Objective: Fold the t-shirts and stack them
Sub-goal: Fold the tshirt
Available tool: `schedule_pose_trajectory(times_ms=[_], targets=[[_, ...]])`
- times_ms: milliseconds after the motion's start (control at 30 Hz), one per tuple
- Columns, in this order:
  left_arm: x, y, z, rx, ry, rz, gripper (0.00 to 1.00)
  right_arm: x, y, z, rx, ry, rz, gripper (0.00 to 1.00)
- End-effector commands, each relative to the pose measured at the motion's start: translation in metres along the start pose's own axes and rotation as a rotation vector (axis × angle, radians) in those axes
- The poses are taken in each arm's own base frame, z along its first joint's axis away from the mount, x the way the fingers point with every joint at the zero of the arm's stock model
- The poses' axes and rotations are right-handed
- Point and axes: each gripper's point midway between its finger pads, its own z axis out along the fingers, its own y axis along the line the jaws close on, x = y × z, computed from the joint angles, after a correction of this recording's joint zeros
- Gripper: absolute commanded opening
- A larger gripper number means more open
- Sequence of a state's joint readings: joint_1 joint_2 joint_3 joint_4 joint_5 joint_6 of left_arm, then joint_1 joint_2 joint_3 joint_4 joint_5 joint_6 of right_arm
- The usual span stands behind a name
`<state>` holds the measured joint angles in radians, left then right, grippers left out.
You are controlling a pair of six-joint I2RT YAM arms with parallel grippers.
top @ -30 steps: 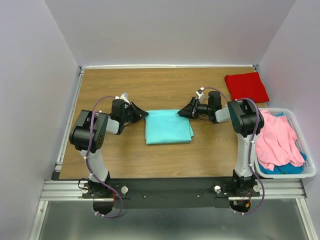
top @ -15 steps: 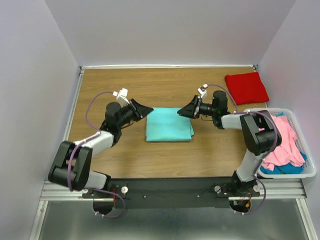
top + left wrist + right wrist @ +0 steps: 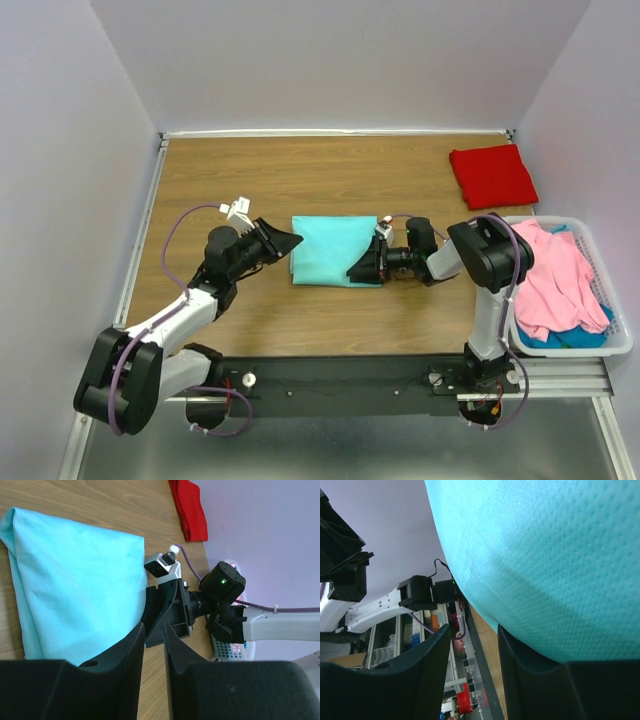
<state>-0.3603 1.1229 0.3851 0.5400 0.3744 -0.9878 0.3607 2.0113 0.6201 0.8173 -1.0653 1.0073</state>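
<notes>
The aqua-teal t-shirt [image 3: 335, 250] lies folded in a rectangle mid-table. It also shows in the left wrist view [image 3: 75, 580] and fills the upper right of the right wrist view [image 3: 545, 555]. My left gripper [image 3: 290, 240] [image 3: 154, 630] sits just off the shirt's left edge, jaws a narrow gap apart and empty. My right gripper [image 3: 355, 272] [image 3: 474, 630] is low at the shirt's near right corner. It is open, with the cloth resting against one finger [image 3: 530, 680]. The red t-shirt [image 3: 492, 175] lies folded at the back right. Pink [image 3: 555, 280] and blue-teal [image 3: 570, 338] shirts lie in the basket.
The white plastic basket [image 3: 625, 345] stands at the right edge of the table, beside the right arm. Grey walls close in the left, back and right sides. The metal rail with the arm bases [image 3: 350, 380] runs along the near edge.
My right gripper has moved from the shirt's far right edge to its near right corner. My left gripper has risen, staying at the shirt's left edge. The shirt lies as before.
</notes>
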Motion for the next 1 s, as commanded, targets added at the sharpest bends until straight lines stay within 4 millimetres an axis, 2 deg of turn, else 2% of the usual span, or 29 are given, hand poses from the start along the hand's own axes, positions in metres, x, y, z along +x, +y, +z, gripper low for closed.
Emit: schedule_pose_trajectory(times_ms=[0,100,200,300,333,400,433,467,500,567,600,667,700,733,767,800,933,967], targets=[[-0.016,-0.003,-0.005,-0.03,-0.067,0.039,0.29,0.005,-0.023,0.001,0.067,-0.024,0.077,0.5],[-0.023,-0.002,-0.009,-0.048,-0.102,0.062,0.29,0.0,-0.006,-0.003,0.048,-0.048,0.015,0.5],[-0.024,0.001,-0.006,-0.063,-0.097,0.079,0.29,-0.013,0.026,-0.005,0.01,-0.082,-0.059,0.51],[-0.026,0.002,-0.002,-0.074,-0.082,0.102,0.29,-0.024,0.055,0.001,-0.027,-0.097,-0.113,0.51],[-0.032,0.004,-0.003,-0.084,-0.093,0.117,0.29,-0.037,0.072,0.007,-0.046,-0.116,-0.157,0.51],[-0.048,0.008,-0.005,-0.146,-0.109,0.194,0.29,-0.049,0.084,0.017,-0.058,-0.127,-0.167,0.51],[-0.058,0.021,-0.013,-0.227,-0.127,0.208,0.29,-0.063,0.099,0.026,-0.077,-0.145,-0.203,0.51],[-0.075,0.013,-0.016,-0.243,-0.162,0.253,0.29,-0.07,0.106,0.032,-0.085,-0.153,-0.214,0.51],[-0.086,0.015,-0.021,-0.277,-0.186,0.283,0.29,-0.076,0.102,0.041,-0.079,-0.153,-0.199,0.51],[-0.11,0.019,-0.035,-0.365,-0.251,0.38,0.3,-0.087,0.107,0.057,-0.084,-0.166,-0.204,0.51],[-0.122,0.011,-0.044,-0.386,-0.282,0.41,0.3,-0.098,0.12,0.065,-0.106,-0.175,-0.219,0.51],[-0.143,0.008,-0.06,-0.454,-0.353,0.495,0.33,-0.107,0.11,0.085,-0.09,-0.184,-0.193,0.51],[-0.153,0.001,-0.064,-0.461,-0.384,0.524,0.35,-0.116,0.121,0.092,-0.108,-0.198,-0.204,0.51],[-0.156,0.002,-0.068,-0.489,-0.387,0.542,0.36,-0.116,0.106,0.107,-0.089,-0.192,-0.162,0.51],[-0.162,0.003,-0.075,-0.52,-0.413,0.571,0.37,-0.121,0.113,0.115,-0.102,-0.195,-0.16,0.51],[-0.164,0.004,-0.076,-0.528,-0.421,0.58,0.38,-0.118,0.098,0.128,-0.079,-0.189,-0.132,0.51],[-0.159,0.016,-0.078,-0.541,-0.442,0.568,0.38,-0.12,0.078,0.148,-0.04,-0.211,-0.071,0.51],[-0.156,0.018,-0.075,-0.529,-0.43,0.564,0.38,-0.121,0.063,0.156,-0.009,-0.225,-0.048,0.51]])
